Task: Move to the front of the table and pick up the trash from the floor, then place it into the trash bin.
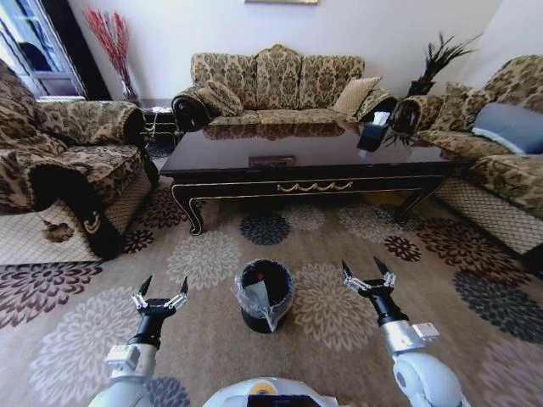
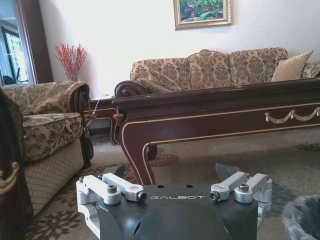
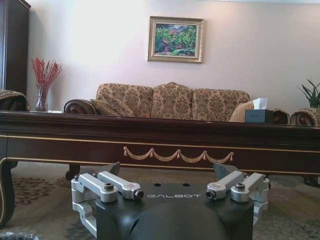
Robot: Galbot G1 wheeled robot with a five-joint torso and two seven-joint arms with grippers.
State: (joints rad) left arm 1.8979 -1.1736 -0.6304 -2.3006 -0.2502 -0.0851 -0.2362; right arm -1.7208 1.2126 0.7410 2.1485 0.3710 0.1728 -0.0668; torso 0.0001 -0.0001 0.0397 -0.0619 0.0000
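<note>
Seemingly finished: both grippers, left (image 1: 161, 288) and right (image 1: 366, 273), hung open and empty beside the small round black liner-bagged trash bin (image 1: 264, 292), facing the glossy dark table (image 1: 305, 157).

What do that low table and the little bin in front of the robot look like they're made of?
The table looks like dark wood with a glossy lacquer: its top mirrors the sofa behind it, and a gold-coloured scroll trim runs along the front edge. The trash bin seems to be black plastic, though its body is mostly hidden; the liner is thin, shiny plastic film, crinkled and folded over the rim.
</note>
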